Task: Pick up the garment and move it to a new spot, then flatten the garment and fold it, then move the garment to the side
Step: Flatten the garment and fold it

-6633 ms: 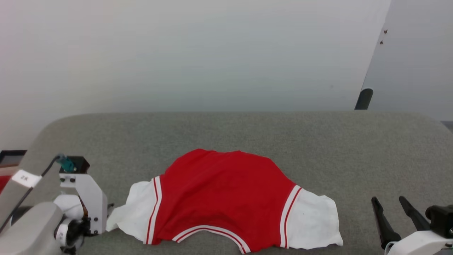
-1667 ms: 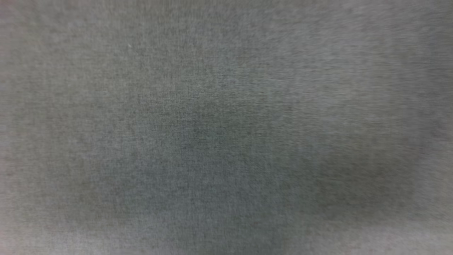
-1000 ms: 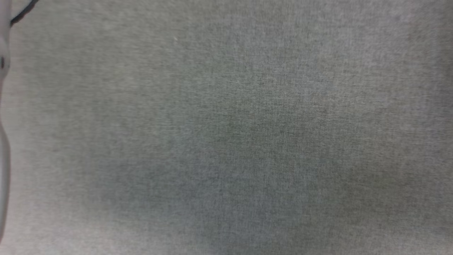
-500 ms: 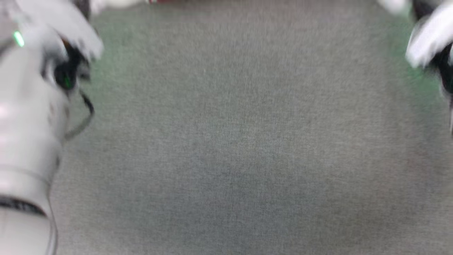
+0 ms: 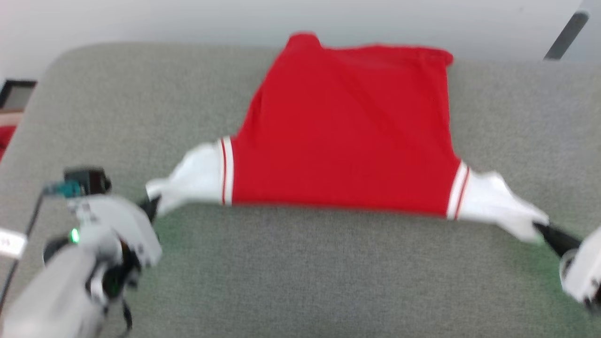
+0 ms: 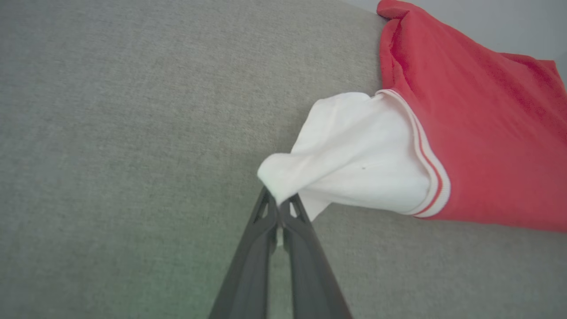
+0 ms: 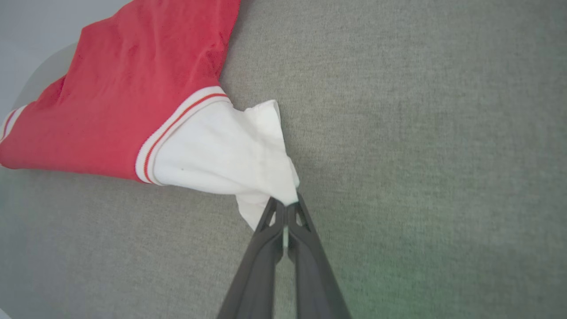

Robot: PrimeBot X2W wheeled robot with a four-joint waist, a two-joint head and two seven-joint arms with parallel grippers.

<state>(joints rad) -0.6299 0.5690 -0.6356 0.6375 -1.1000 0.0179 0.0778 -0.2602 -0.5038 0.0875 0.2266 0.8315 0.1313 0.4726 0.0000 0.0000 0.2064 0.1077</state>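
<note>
The garment (image 5: 347, 131) is bright red with white end panels and striped trim bands, stretched sideways across the grey cushion (image 5: 300, 272). My left gripper (image 5: 151, 205) is shut on the tip of the garment's left white panel (image 6: 350, 155), pulled to a point at my left gripper (image 6: 279, 204). At the lower right my right gripper (image 5: 540, 229) is shut on the tip of the other white panel (image 7: 221, 150), seen close up with my right gripper (image 7: 285, 204) pinching the cloth. The red body's far edge reaches the cushion's back edge.
The grey cushion has rounded corners and a pale wall (image 5: 188, 19) behind it. A dark slanted post (image 5: 563, 33) stands at the back right. A dark-framed object (image 5: 16, 94) and a bit of red (image 5: 4, 136) lie past the cushion's left edge.
The head camera has swung up from bare grey cushion to the whole garment. Compared with the oldest frame, the garment lies farther back and is pulled taut between both grippers.
</note>
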